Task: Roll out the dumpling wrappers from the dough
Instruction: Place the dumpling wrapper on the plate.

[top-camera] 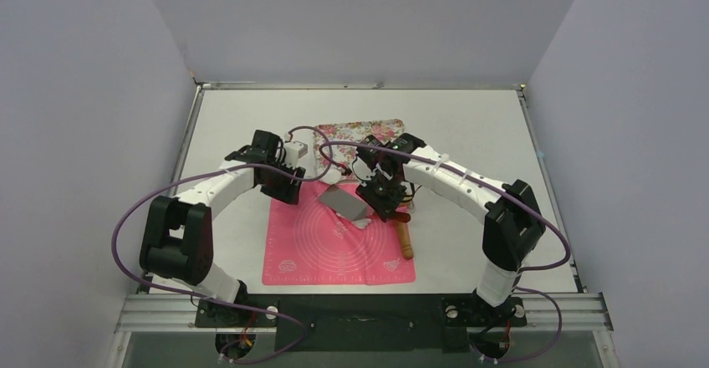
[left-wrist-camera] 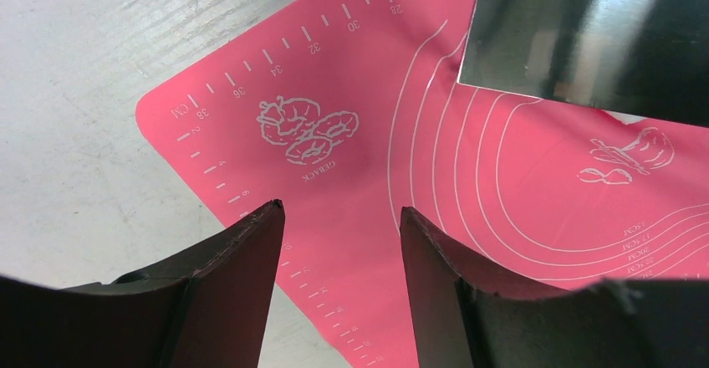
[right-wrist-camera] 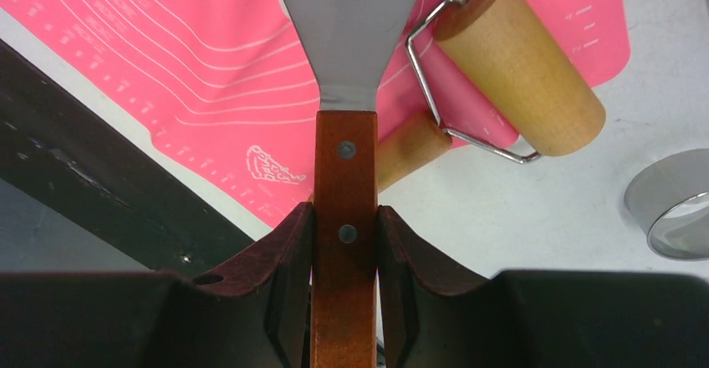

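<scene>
Right gripper (right-wrist-camera: 344, 209): clamping narrowly on the scraper (right-wrist-camera: 347, 92) by its wooden handle, gripping both narrow edges.
Blade (top-camera: 344, 202): hanging tilted over the pink mat (top-camera: 334, 259), just 12 o'clock of the mat's middle, dipping its low edge toward the dough.
Left gripper (left-wrist-camera: 339, 217): standing well parted, gripping nothing, hovering above the mat's 10 o'clock corner.
Dough (top-camera: 360, 223): peeping out as a small ragged white patch from under the blade, about 2 o'clock of the mat's middle, otherwise hiding beneath the steel.
Dumpling wrappers: not showing as any neat round disc in these views; impossible to tell whether hiding under blade or arms.
Rolling pin (right-wrist-camera: 518, 67): lying idle across the mat's 3 o'clock edge, with its handle toward 6 o'clock.
Ring cutter (right-wrist-camera: 673, 205): sitting on the bare table (top-camera: 468, 134), near the roller, off the mat's 3 o'clock side.
Floral tray (top-camera: 359, 134): waiting past the mat at 12 o'clock.
Step in hand, judging by the pose: scraping or gathering dough off the mat.
Doing it well: holding the blade shallow and flush to the mat, sliding under the dough rather than chopping into it, pushing slowly to avoid rucking the mat, bringing the free left gripper down on the 10 o'clock corner if pinning seems needed.
</scene>
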Tool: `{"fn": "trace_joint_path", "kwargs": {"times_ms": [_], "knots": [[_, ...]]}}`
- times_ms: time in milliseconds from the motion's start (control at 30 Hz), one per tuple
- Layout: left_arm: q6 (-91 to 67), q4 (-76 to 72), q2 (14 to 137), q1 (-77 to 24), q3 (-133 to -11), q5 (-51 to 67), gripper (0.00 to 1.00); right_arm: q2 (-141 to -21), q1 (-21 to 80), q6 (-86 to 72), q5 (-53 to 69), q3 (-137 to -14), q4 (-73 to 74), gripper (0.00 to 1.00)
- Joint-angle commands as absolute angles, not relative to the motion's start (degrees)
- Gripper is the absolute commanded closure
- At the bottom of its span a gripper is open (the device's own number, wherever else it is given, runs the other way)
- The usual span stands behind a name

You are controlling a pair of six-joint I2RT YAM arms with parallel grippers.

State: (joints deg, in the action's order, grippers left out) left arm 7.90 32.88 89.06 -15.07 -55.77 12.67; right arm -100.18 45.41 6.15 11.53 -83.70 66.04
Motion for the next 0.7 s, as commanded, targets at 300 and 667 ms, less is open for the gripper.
{"fn": "trace_joint_path", "kwargs": {"times_ms": [300,667], "knots": [[8.1,32.2,86.8,-14.2,-56.8,12.3,0.48,-97.7,43.2,5.0,15.9,-90.6,60.8,1.00],[8.1,32.2,86.8,-13.7,-56.1,12.3,0.49,-94.6,40.7,4.6,17.3,-90.9,58.7,1.00]]}}
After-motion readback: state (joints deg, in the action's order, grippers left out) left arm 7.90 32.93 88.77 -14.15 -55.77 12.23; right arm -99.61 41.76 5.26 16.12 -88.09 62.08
